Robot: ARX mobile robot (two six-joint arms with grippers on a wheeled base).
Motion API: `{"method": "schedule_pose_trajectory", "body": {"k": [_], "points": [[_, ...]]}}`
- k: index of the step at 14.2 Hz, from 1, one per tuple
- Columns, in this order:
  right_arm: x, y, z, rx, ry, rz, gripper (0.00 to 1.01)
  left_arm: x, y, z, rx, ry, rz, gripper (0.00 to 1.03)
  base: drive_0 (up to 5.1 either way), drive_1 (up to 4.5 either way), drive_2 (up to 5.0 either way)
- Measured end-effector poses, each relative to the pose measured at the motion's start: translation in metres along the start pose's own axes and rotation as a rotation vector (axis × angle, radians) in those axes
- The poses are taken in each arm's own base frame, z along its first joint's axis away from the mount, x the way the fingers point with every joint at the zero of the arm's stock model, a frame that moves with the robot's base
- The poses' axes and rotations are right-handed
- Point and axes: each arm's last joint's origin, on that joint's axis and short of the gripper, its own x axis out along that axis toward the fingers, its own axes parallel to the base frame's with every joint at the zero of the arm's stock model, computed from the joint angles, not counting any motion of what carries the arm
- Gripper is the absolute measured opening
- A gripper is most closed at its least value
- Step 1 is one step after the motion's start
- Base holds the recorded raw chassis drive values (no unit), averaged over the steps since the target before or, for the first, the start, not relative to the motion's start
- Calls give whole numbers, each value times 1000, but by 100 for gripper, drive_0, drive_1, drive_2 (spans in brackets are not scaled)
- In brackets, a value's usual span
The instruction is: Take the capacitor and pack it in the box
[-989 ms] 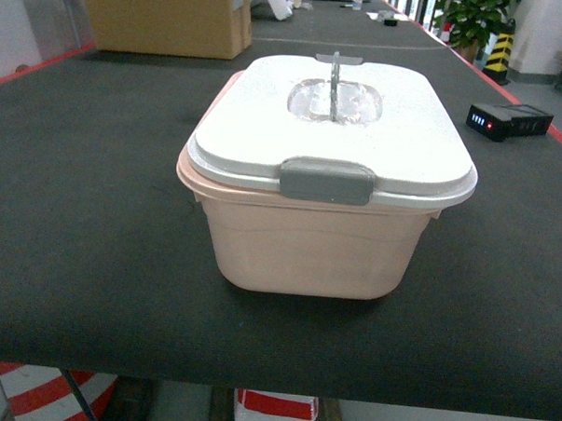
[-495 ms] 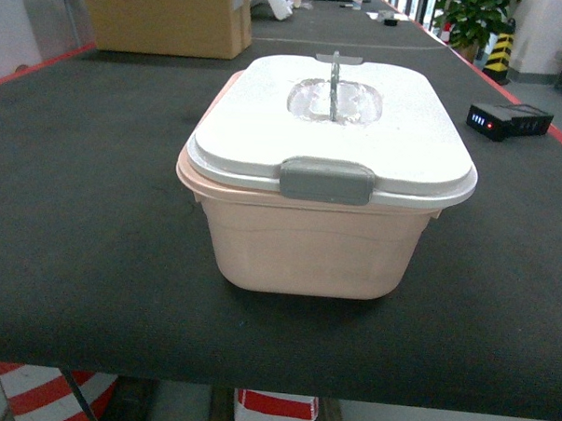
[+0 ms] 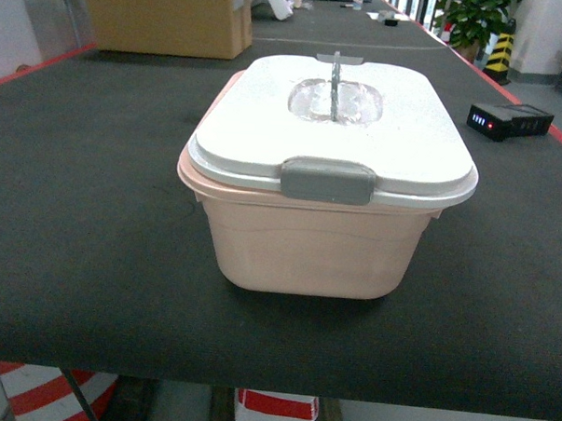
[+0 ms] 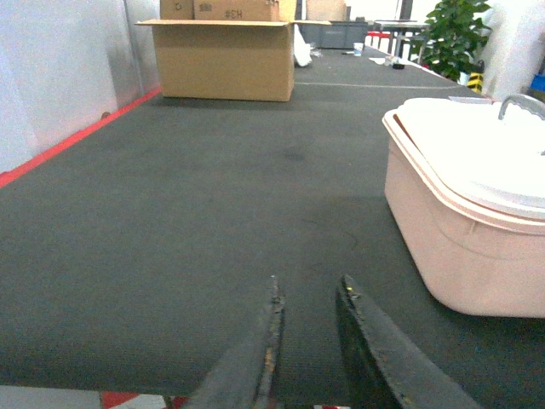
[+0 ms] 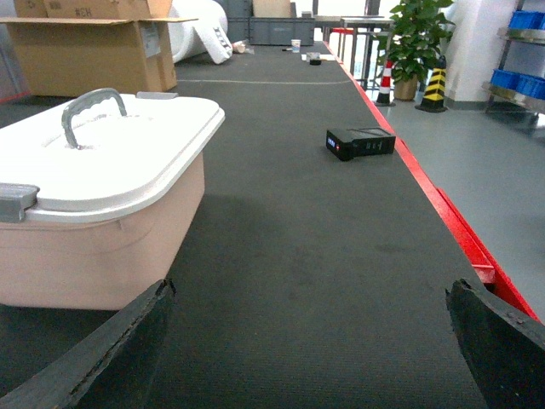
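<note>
Nearest to us, our left gripper [image 4: 308, 294] hangs low over the dark table mat [image 4: 187, 213], its two black fingers [image 4: 266, 341] drawn close with only a narrow slit between them and nothing held. Our right gripper [image 5: 311, 294] has its fingers spread wide to either side of the right wrist view, also empty. Neither gripper shows in the head view. Just ahead, in the middle of the table, stands the box [image 3: 307, 244], a pale pink tub with rounded corners. Its white lid [image 3: 377, 140] is on, slightly askew, with a grey latch [image 3: 327, 180] at the near edge and a grey handle [image 3: 335, 82] standing upright at the centre. The box sits to the right of the left gripper and to the left of the right one, apart from both. We cannot see a capacitor in any view. Farther back on the right, near the red table edge, lies a small black device [image 3: 509, 120] with lit indicators. At the far left stands an open brown cardboard box [image 4: 226, 58], and a potted plant [image 5: 417, 38] stands beyond the table.
</note>
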Motion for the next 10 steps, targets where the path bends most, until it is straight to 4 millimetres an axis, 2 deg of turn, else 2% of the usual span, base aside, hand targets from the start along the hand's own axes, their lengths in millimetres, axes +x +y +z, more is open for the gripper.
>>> {"method": "schedule_pose_trajectory", "body": {"k": [2, 5, 6, 10], "points": [[0, 0, 0, 0, 0, 0, 98, 0, 0, 0, 0, 0, 0, 49, 0, 0, 0], [0, 0, 0, 0, 0, 0, 98, 0, 0, 0, 0, 0, 0, 82, 0, 0, 0], [0, 0, 0, 0, 0, 0, 98, 0, 0, 0, 1, 0, 0, 100, 0, 0, 0], [0, 0, 0, 0, 0, 0, 98, 0, 0, 0, 0, 0, 0, 98, 0, 0, 0]]}}
